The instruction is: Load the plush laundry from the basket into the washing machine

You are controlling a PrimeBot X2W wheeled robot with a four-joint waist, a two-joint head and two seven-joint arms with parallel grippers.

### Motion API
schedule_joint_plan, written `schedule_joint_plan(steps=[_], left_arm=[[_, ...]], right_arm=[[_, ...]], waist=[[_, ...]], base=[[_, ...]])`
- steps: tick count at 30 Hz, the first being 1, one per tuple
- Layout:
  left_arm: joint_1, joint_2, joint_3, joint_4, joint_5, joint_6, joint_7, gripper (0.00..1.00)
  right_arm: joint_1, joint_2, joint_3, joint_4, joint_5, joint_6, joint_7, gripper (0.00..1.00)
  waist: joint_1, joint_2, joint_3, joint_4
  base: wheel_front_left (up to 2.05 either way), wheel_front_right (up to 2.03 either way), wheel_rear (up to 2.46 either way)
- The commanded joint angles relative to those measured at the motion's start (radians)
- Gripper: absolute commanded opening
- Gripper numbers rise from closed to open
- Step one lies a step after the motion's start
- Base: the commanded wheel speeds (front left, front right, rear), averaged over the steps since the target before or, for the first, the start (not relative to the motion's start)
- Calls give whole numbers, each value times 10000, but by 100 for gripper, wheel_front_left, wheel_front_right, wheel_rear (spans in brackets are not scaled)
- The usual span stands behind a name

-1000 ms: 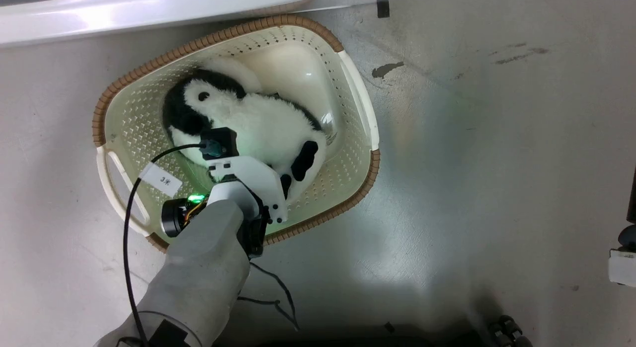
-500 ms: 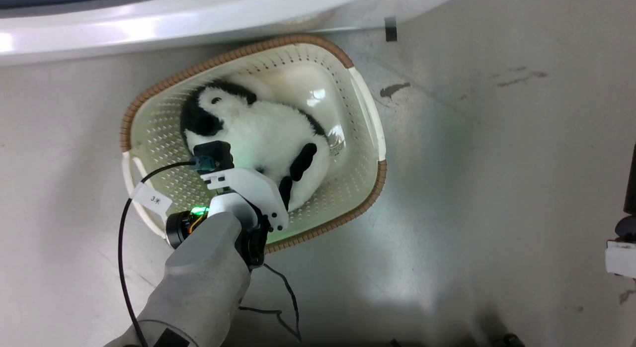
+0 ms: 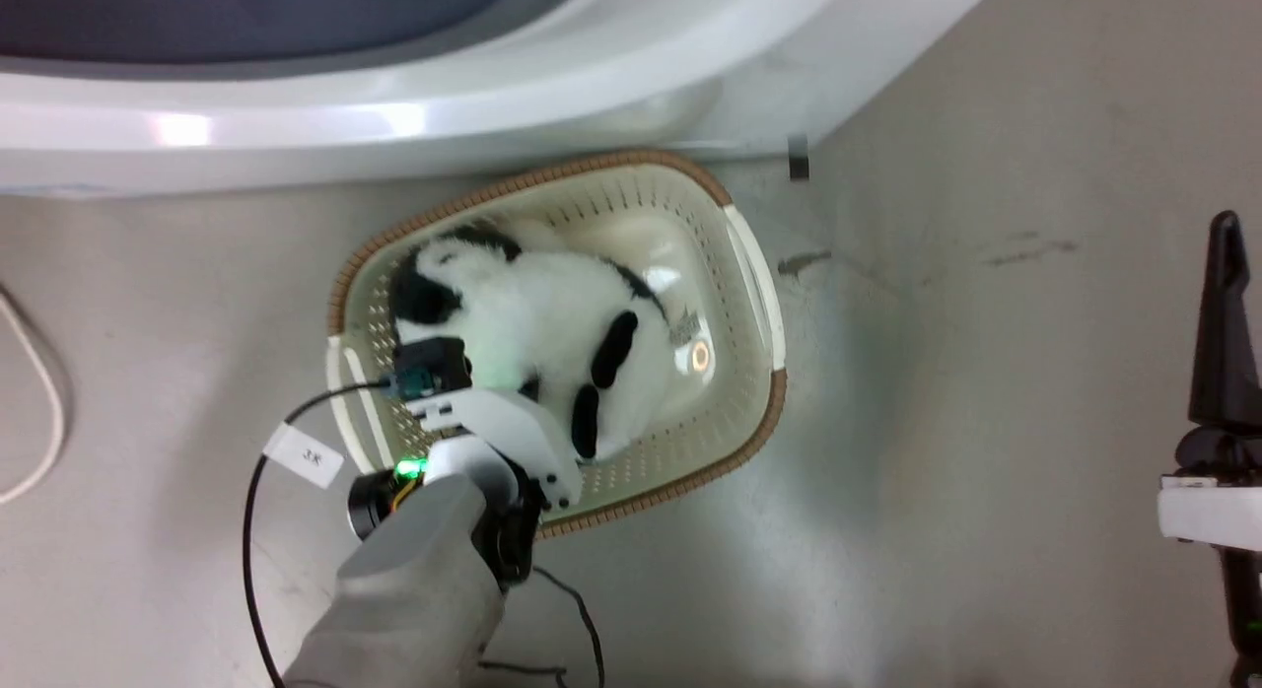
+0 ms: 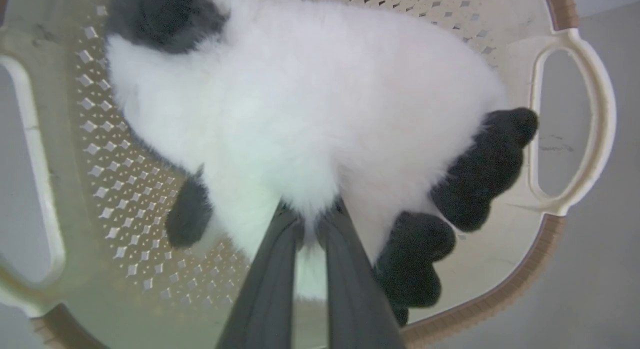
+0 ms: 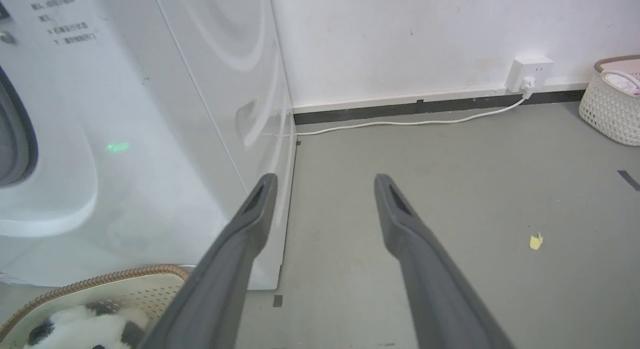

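The plush (image 3: 532, 323) lay in the basket (image 3: 680, 486), stretched along its length, head at the far-left rim beside the washer (image 3: 394, 126). The left gripper's (image 4: 311, 216) fingers were nearly closed, pinching its white fur. The right gripper's (image 5: 325, 186) fingers stood spread, empty.

1. The left arm's pale grey forearm (image 3: 414, 589) is angling up from the lower left of the head view, its wrist bending downward.
2. The left gripper (image 4: 310, 216) is pointing down, its two dark fingers nearly together and pinching a tuft of the plush laundry (image 4: 310, 104).
3. The right gripper (image 5: 324, 181) is hanging free, its fingers spreading well apart and holding nothing.
4. In the head view, the right gripper is standing at the right edge, one dark finger (image 3: 1226, 313) pointing up.
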Motion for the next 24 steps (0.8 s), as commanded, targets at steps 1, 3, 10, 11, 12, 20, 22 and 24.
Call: schedule_joint_plan(steps=[1,3,10,11,12,20,22,24], left_arm=[[176,37,-43,-48,-44,-56,-130,0],[328,37,-89,-61,-89,-125,-238,0],[948,90,176,-210,-96,-403,-678,0],[1064,116,258,-288,-88,-434,-701,0],[1178,149,350,-383,-75,-446,-716,0],[2502,684,1747,-2501,917,95,-733,0],[3007,814,2108,-3160,1235,311,-733,0],[3524,943,2417,-3834,1546,526,-734,0]], right_arm=[[-169,-36,47,75,-20,-9,-60,100],[-162,-18,126,216,-11,-9,-90,100],[2,76,401,739,-17,-9,-208,100],[44,89,428,816,-21,-9,-230,100],[87,103,459,884,-24,-9,-242,100],[534,182,716,1418,27,-9,-322,100],[660,191,771,1539,60,-9,-363,100],[771,195,806,1652,173,-9,-403,100]], waist=[[0,-1,-420,162],[0,-1,-730,230],[0,-1,-2050,454],[0,-1,-2269,496],[0,-1,-2462,529],[0,-1,-3947,709],[0,-1,-4308,722],[0,-1,-4623,750]], base=[[0,0,0],[0,0,0],[0,0,0],[0,0,0],[0,0,0],[0,0,0],[0,0,0],[0,0,0]])
